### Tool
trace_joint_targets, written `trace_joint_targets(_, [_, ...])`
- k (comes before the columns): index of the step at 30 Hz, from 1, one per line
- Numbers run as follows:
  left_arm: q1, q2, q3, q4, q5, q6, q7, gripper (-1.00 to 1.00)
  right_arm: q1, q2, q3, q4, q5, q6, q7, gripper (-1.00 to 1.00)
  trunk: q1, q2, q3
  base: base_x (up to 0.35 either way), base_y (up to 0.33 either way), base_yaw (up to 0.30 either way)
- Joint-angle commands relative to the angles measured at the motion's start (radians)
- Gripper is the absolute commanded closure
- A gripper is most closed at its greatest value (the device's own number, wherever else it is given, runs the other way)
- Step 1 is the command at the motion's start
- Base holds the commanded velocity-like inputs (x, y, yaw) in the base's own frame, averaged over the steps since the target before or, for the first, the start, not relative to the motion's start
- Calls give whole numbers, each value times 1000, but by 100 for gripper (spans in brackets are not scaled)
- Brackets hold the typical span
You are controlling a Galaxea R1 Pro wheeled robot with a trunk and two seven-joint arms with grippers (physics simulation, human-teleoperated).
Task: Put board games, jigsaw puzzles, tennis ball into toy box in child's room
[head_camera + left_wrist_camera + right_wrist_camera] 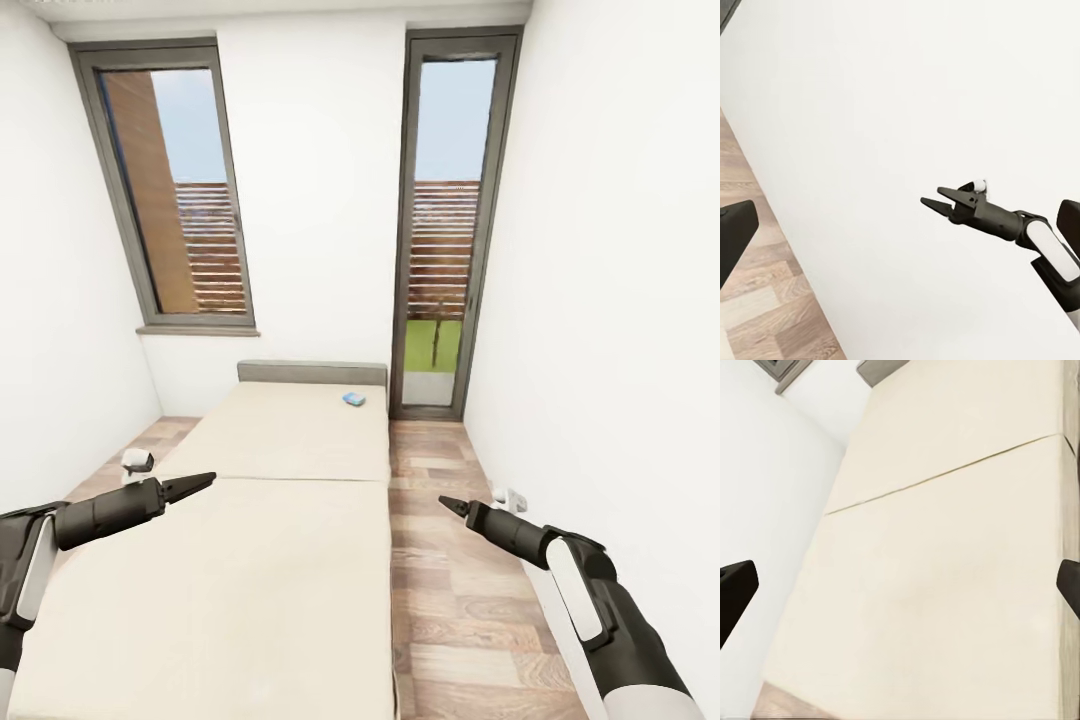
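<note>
Far ahead — board game (pixel 354 399) on bed (pixel 270 520), beyond both end effectors.

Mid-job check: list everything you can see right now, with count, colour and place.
Beige bed: one, ahead, grey headboard at the far wall.
Small blue flat object: one, on the bed near the headboard; too small to identify.
Grey-framed window: one, far wall, at left.
Grey-framed glass door: one, far wall, at right.
Wooden plank floor: brown, both sides of the bed.
Left gripper: black, open, over the bed's left edge.
Right gripper: black, open, over the floor.
</note>
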Motion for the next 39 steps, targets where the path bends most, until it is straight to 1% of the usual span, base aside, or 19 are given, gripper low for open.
trace_joint_targets(1, [-1, 0, 0, 0, 2, 9, -2, -100, 0, 0, -1, 0, -1, 6, 3, -100, 1, -1, 0, 58, -75, 217])
trace_joint_targets(31, [-1, 0, -1, 0, 3, 9, -2, -100, 0, 0, 1, 0, 0, 4, 3, -100, 1, -1, 0, 5, -6, 276])
trace_joint_targets(39, [-1, -1, -1, 0, 2, 9, -2, -100, 0, 0, 1, 0, 0, 4, 3, -100, 1, -1, 0, 0, -131, 281])
